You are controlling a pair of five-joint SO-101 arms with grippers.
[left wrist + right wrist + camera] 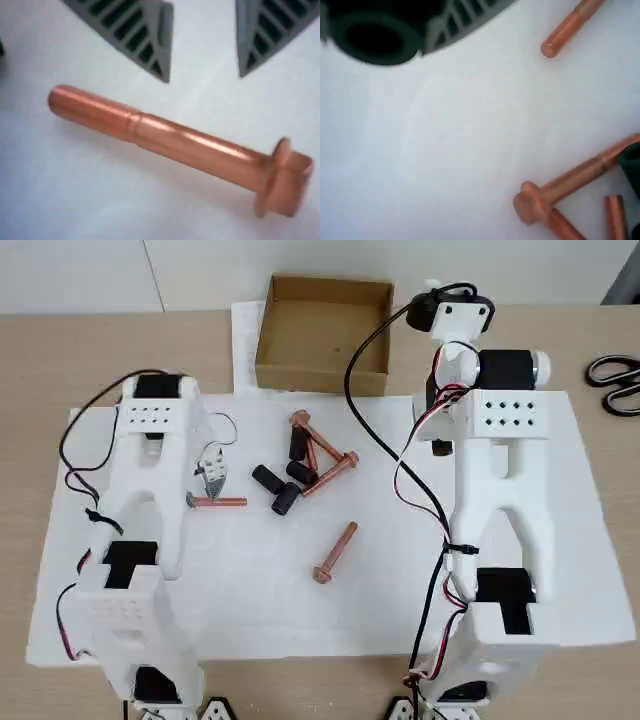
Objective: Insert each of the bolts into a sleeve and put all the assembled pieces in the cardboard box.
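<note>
A copper bolt [175,145] lies flat on the white mat, and my left gripper [202,75] hangs open just above its shank; from above, this bolt [215,502] sits right beside the left gripper [212,478]. My right gripper [441,446] is tucked under its arm at the mat's right side. Its grey finger [455,20] presses against a black sleeve [370,37] that it holds shut. Several black sleeves [286,498] and three crossed bolts [322,452] form a pile mid-mat. A lone bolt [335,552] lies nearer the front. The cardboard box [322,374] stands behind the pile.
The white mat [250,610] covers most of the table. Scissors [615,380] lie at the far right edge. A sheet of paper [243,340] lies under the box. Both arm bases [130,620] stand on the table in front of the mat.
</note>
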